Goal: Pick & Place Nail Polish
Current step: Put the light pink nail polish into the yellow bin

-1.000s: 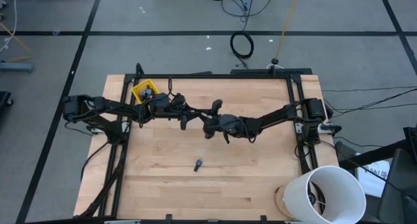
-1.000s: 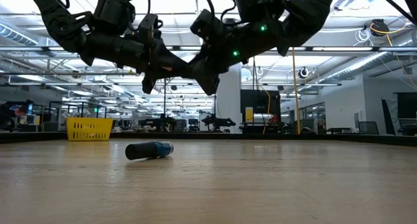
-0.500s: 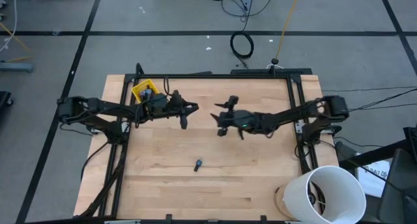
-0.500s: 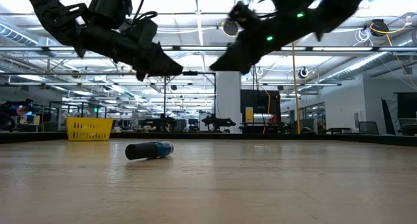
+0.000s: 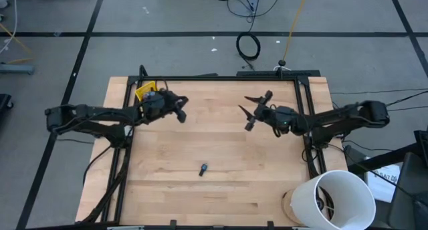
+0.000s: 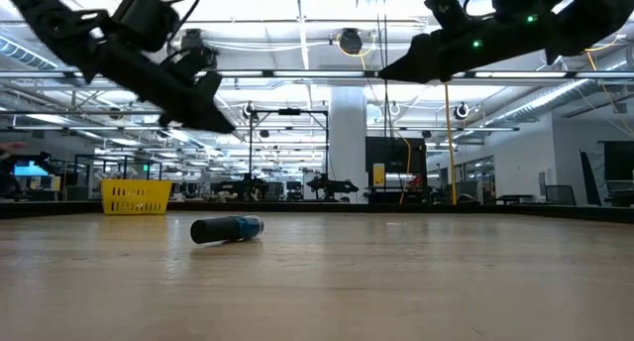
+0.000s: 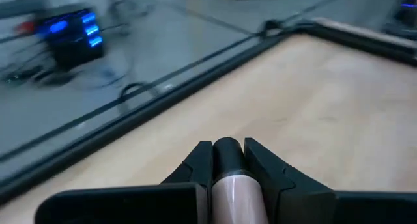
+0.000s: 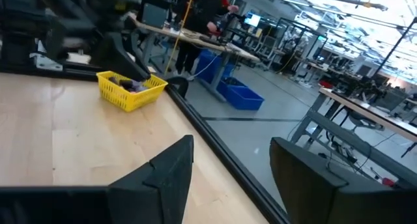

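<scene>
Two arms hang above your wooden worktop point(image 5: 221, 183), well apart from each other. Your left end effector point(image 5: 180, 111) sits over the far left part of the worktop, just beside the small yellow bin point(image 5: 144, 91) in the far left corner. In the left wrist view you can see its fingers point(image 7: 197, 164) pressed together on a pale pink nail polish bottle point(image 7: 229, 188), whose dark cap pokes out between the fingertips. Your right end effector point(image 5: 252, 108) is up in the air over the far right part of the worktop, and its fingers point(image 8: 171, 164) stand apart with nothing between them; the right wrist view looks across the boards towards the yellow bin, where you can make out several small bottles lying inside, too small to count. One more nail polish bottle, a blue one with a dark cap point(image 5: 203, 168), lies on its side on the bare boards near the middle of the worktop, towards the near edge and well apart from both arms; the low view shows it flat on the wood with its dark cap end pointing to that picture's left. A large white bucket point(image 5: 334, 198) stands at the near right corner, just off the worktop's frame. In the room behind the bin you can see a person standing at a desk
</scene>
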